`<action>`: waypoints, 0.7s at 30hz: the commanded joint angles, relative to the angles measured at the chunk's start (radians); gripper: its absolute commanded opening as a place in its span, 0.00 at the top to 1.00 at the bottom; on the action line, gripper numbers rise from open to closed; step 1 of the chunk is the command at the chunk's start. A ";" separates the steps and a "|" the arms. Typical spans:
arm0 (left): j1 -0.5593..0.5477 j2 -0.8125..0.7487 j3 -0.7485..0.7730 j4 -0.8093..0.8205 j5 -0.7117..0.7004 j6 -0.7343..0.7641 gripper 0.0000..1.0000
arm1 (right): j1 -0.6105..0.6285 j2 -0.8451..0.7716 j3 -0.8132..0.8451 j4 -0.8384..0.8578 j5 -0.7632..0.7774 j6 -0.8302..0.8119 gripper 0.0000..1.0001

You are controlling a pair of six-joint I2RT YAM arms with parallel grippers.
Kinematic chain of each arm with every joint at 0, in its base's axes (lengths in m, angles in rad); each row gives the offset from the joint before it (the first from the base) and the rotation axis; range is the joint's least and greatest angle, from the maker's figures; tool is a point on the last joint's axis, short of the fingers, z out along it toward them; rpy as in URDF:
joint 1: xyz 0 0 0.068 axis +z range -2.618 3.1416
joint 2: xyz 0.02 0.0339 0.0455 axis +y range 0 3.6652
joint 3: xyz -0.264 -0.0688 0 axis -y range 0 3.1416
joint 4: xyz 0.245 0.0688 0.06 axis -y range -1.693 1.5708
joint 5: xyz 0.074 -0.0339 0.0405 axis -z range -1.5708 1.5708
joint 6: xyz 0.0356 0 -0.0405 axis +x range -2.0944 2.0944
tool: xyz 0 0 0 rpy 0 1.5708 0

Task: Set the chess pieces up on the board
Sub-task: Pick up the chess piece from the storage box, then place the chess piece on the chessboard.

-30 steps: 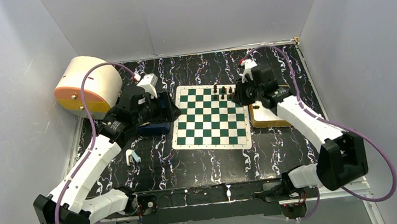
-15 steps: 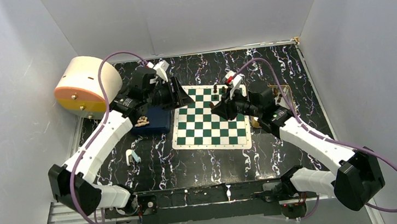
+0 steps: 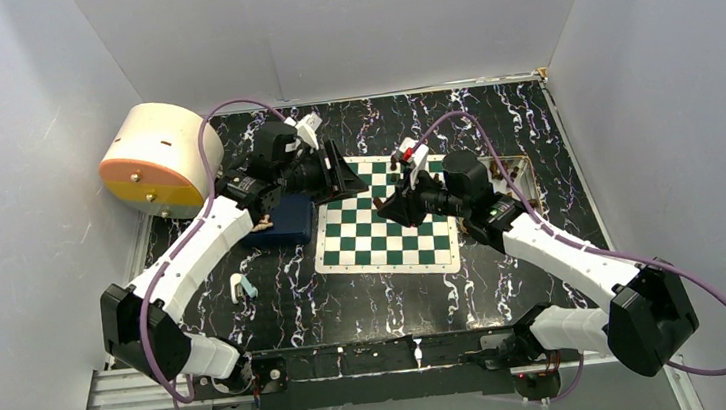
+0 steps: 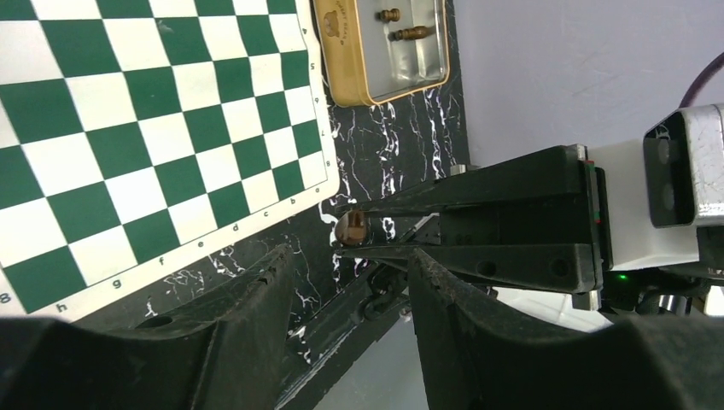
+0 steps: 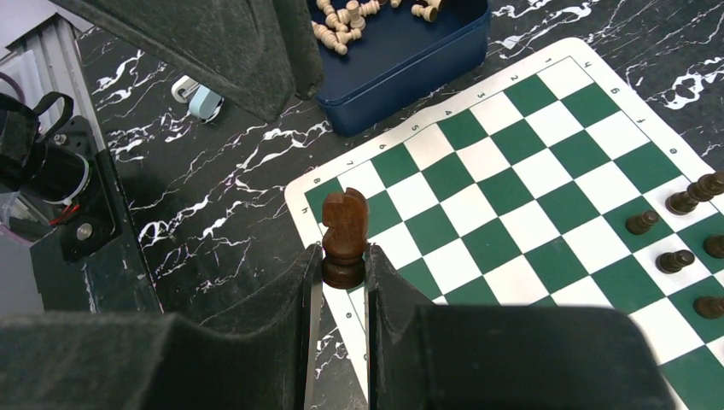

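The green and white board [image 3: 384, 253] lies mid-table. My right gripper [image 5: 344, 261] is shut on the base of a dark brown knight [image 5: 344, 224], held upright above the board; in the top view it [image 3: 392, 207] hovers over the board's middle. Several dark chess pieces [image 5: 642, 222] stand at the board's far edge. My left gripper [image 4: 352, 260] is open and empty, facing the right gripper's fingers and the knight [image 4: 351, 228]. In the top view it [image 3: 341, 179] is over the board's far left corner.
A blue box [image 5: 401, 60] of light pieces [image 5: 341, 21] sits left of the board [image 3: 285, 222]. The gold tin tray [image 4: 341, 51] right of the board holds several pieces. A cream and yellow cylinder [image 3: 155, 157] stands far left. A small white-blue object [image 3: 241, 287] lies front left.
My left gripper swung from the blue box to the board's far left corner. My right gripper moved from the gold tray leftward over the board, with the knight.
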 commanded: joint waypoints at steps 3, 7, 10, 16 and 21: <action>-0.022 0.030 -0.013 0.067 0.046 -0.040 0.53 | 0.015 -0.010 0.052 0.044 0.007 -0.011 0.77; -0.030 0.038 -0.020 0.085 0.043 -0.054 0.57 | 0.017 -0.013 0.051 0.043 0.006 -0.008 0.77; -0.037 0.042 -0.029 0.106 0.049 -0.072 0.60 | 0.019 -0.015 0.050 0.040 0.002 -0.013 0.77; -0.049 0.064 -0.039 0.123 0.071 -0.083 0.65 | 0.021 -0.030 0.038 0.037 -0.004 -0.020 0.77; -0.055 0.073 -0.048 0.125 0.073 -0.088 0.66 | 0.021 -0.038 0.034 0.042 0.001 -0.011 0.78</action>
